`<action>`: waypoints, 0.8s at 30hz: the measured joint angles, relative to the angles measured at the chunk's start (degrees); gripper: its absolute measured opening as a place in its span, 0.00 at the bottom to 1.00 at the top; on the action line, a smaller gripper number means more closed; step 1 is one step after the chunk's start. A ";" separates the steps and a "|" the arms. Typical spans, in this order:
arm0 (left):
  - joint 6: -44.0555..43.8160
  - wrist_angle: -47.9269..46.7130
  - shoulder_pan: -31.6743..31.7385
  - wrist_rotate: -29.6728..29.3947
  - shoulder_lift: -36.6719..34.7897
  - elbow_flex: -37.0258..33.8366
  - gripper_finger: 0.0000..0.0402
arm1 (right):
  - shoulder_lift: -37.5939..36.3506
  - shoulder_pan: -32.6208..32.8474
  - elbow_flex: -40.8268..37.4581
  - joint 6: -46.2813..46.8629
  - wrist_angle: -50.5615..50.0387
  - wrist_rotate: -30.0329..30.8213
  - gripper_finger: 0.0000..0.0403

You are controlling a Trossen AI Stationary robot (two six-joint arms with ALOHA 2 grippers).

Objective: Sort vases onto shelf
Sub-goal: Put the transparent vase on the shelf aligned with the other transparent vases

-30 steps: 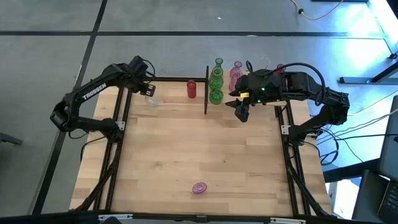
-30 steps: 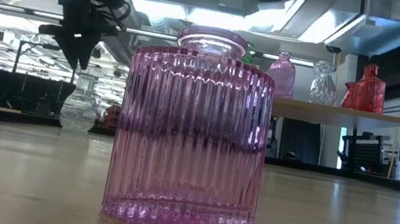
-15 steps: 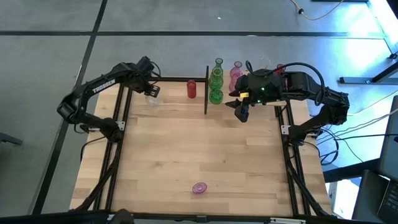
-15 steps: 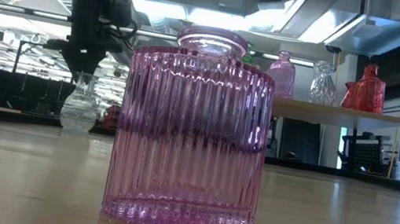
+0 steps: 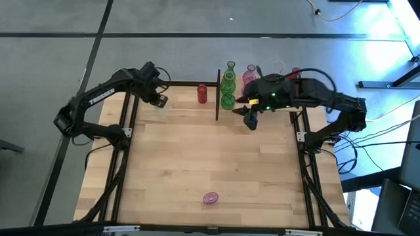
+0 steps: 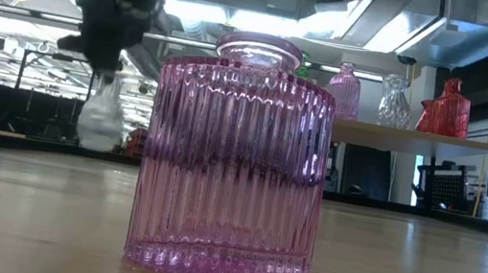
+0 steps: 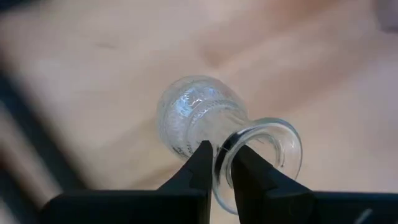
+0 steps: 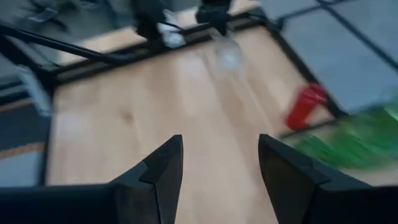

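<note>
Vases: clear vase (image 7: 205,121) at table's far-left corner, rim pinched betw. L gripper (image 7: 217,163) fingers; seen best in L wrist view. R gripper (image 8: 219,163) fingers spread, empty, over table (image 5: 216,157) nr shelf (image 5: 217,98). High view count: 2 red vases (image 5: 202,94), 2 green vases (image 5: 228,88), 1 pink vase (image 5: 210,197) alone nr front edge. Low view: pink vase fills frame.

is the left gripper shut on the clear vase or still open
Shut on it. In the left wrist view the left gripper fingers pinch the rim of the clear vase, one inside the mouth, one outside.
</note>
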 joint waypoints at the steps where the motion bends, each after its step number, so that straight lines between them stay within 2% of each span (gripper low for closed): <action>1: -0.47 -0.18 -1.18 2.14 -1.28 0.00 0.07 | -0.02 0.00 -1.52 -0.07 2.60 -1.65 0.47; 6: -7.24 3.81 -8.88 11.20 -9.73 0.00 0.07 | -0.09 0.01 -11.05 0.93 19.15 -11.57 0.47; 10: -16.15 10.61 -16.09 14.32 -16.13 0.02 0.07 | -0.09 0.02 -18.75 2.90 32.91 -16.53 0.47; 16: -26.77 20.91 -27.20 12.36 -19.51 0.09 0.07 | 0.51 0.04 -23.08 -1.32 42.91 -19.38 0.47; 20: -29.96 24.82 -34.01 9.00 -17.15 0.09 0.07 | 2.02 -0.04 -23.17 -1.07 44.68 -23.52 0.48; 24: -31.77 30.66 -38.83 7.84 -13.78 0.09 0.07 | 2.35 -0.02 -23.15 0.37 45.64 -23.82 0.57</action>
